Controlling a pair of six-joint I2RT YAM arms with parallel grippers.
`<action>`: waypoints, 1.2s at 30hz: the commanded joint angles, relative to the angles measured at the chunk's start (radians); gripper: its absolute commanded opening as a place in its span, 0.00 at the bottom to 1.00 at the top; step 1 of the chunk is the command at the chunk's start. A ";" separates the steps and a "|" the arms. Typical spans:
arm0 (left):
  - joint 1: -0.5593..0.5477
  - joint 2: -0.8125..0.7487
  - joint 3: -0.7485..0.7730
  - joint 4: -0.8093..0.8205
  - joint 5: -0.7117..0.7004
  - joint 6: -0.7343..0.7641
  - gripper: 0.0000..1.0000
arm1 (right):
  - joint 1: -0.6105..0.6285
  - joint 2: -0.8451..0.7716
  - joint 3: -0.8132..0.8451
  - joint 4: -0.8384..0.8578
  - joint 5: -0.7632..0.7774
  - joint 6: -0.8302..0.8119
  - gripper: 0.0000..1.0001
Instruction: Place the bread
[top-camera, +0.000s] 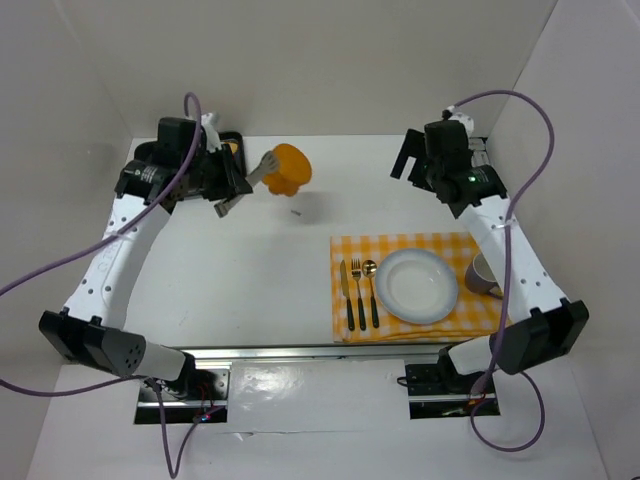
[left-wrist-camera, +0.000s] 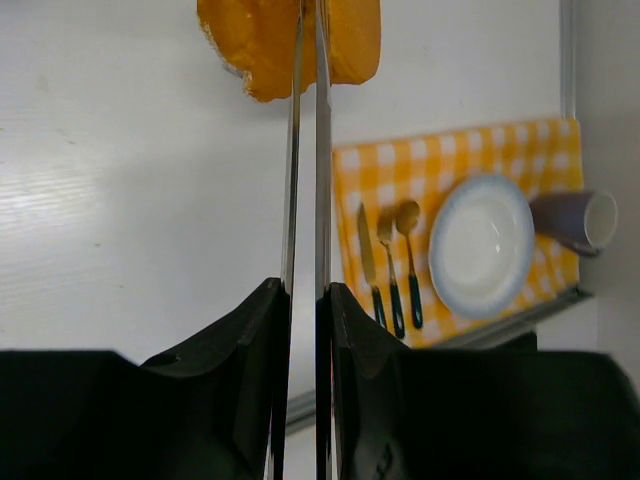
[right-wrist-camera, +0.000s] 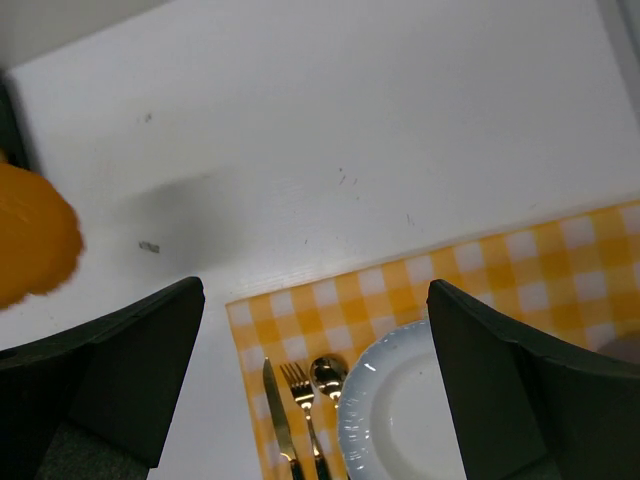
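At the left of the top view, the left gripper (top-camera: 228, 186) is partly masked by its own wrist and cable. In its wrist view the two black fingers (left-wrist-camera: 250, 330) are pressed in on a pair of metal tongs (left-wrist-camera: 291, 180), with only a thin gap between the blades. Behind the wrist, at the upper left, a dark tray (top-camera: 236, 138) pokes out. Most of it is covered, and a small orange patch on it is too hidden to identify.

The tongs run toward the upper middle of the frame and pinch the bread (top-camera: 289, 168). It hangs clear of the white table (top-camera: 250, 270), with a soft shadow to its lower right. The left wrist view cuts off its top at the frame's upper edge, and the right wrist view shows only a sliver at the left border.

At the lower right lies a yellow checked cloth (top-camera: 345, 248). On it are a knife (top-camera: 344, 290), fork (top-camera: 357, 285) and spoon (top-camera: 370, 285), then a white plate (top-camera: 382, 275), which is bare. A mug (top-camera: 483, 275) stands upright at the cloth's right edge, partly behind the right arm.

At the upper right, the right gripper (right-wrist-camera: 312, 300) is spread wide and grips nothing.
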 joint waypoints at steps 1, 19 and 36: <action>-0.092 -0.094 -0.009 0.054 0.066 -0.038 0.00 | 0.002 -0.104 0.105 -0.063 0.096 -0.029 1.00; -0.622 0.070 -0.026 0.178 0.164 -0.182 0.00 | 0.002 -0.261 0.171 -0.149 0.219 -0.029 1.00; -0.730 0.317 0.081 0.207 0.130 -0.132 0.00 | 0.002 -0.241 0.141 -0.130 0.219 -0.047 1.00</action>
